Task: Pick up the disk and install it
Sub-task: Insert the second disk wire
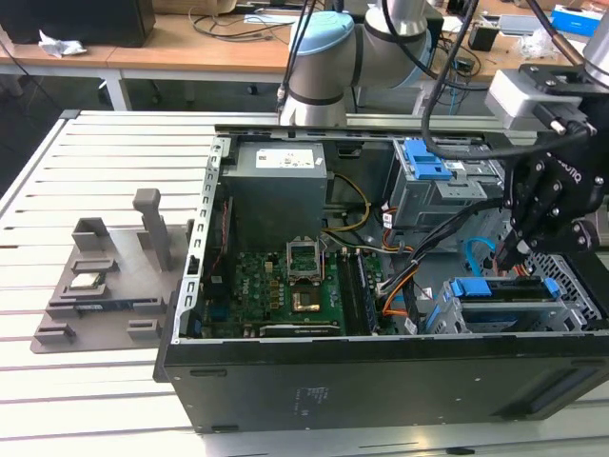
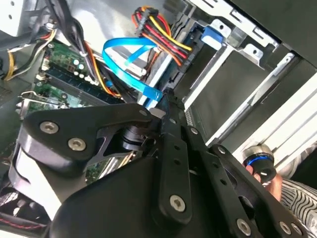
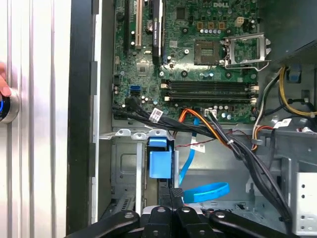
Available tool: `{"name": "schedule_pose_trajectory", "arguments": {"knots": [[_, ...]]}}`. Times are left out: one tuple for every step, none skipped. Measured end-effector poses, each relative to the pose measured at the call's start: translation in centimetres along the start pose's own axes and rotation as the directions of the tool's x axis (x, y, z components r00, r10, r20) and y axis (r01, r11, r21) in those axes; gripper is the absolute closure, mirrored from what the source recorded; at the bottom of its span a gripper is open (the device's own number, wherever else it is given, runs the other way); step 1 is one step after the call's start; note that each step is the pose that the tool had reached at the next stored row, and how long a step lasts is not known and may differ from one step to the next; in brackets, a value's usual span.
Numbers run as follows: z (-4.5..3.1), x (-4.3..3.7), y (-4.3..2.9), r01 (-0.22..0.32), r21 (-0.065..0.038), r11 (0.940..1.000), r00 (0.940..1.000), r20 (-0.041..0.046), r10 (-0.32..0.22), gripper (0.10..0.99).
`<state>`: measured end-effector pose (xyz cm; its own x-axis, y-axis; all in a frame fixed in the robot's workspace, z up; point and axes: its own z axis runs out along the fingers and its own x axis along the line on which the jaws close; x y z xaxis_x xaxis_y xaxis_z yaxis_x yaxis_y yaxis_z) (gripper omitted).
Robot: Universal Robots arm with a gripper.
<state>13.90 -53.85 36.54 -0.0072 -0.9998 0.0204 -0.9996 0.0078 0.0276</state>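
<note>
The disk [image 1: 504, 288] appears already slotted upright into the drive cage [image 1: 571, 314] inside the computer case [image 1: 381, 381]. The gripper [image 1: 519, 255] hovers just above it, fingers closed on nothing, so little seems left.

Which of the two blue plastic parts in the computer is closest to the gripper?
The lower blue part, by the case's near wall; the gripper hangs just above it. The other blue part sits farther back.

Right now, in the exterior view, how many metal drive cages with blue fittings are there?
2: the far cage beside the power supply, the near cage under the tool. Others may be hidden.
</note>
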Motion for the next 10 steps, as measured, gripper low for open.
{"name": "schedule_pose_trajectory", "arguments": {"knots": [[0.43, 0.2, -0.3, 0.0, 0.0, 1.0, 1.0, 0.0004, 0.0, 0.98], [0.63, 0.21, -0.57, 0.0, 0.0, 1.0, 1.0, -0.0001, 0.0, 0.98], [0.85, 0.21, -0.71, 0.0, 0.0, 1.0, 1.0, 0.0, 0.0, 0.98], [1.07, 0.21, -0.78, 0.0, 0.0, 1.0, 1.0, 0.0, 0.0, 0.98], [1.15, 0.2, -0.8, -0.001, 0.0, 1.0, 1.0, -0.0001, 0.001, 0.98], [1.3, 0.2, -0.85, 0.0, 0.0, 1.0, 1.0, 0.0, 0.0, 0.98], [1.41, 0.17, -0.92, 0.0, 0.0, 1.0, 1.0, -0.0001, 0.0, 0.98], [1.44, 0.14, -0.95, 0.0, 0.0, 1.0, 1.0, -0.0001, 0.0, 0.98], [1.47, 0.09, -0.99, 0.0, 0.0, 1.0, 1.0, 0.0, 0.0, 0.98], [1.49, 0.03, -1.04, 0.0, 0.0, 1.0, 1.0, 0.0, 0.0, 0.98]]}}
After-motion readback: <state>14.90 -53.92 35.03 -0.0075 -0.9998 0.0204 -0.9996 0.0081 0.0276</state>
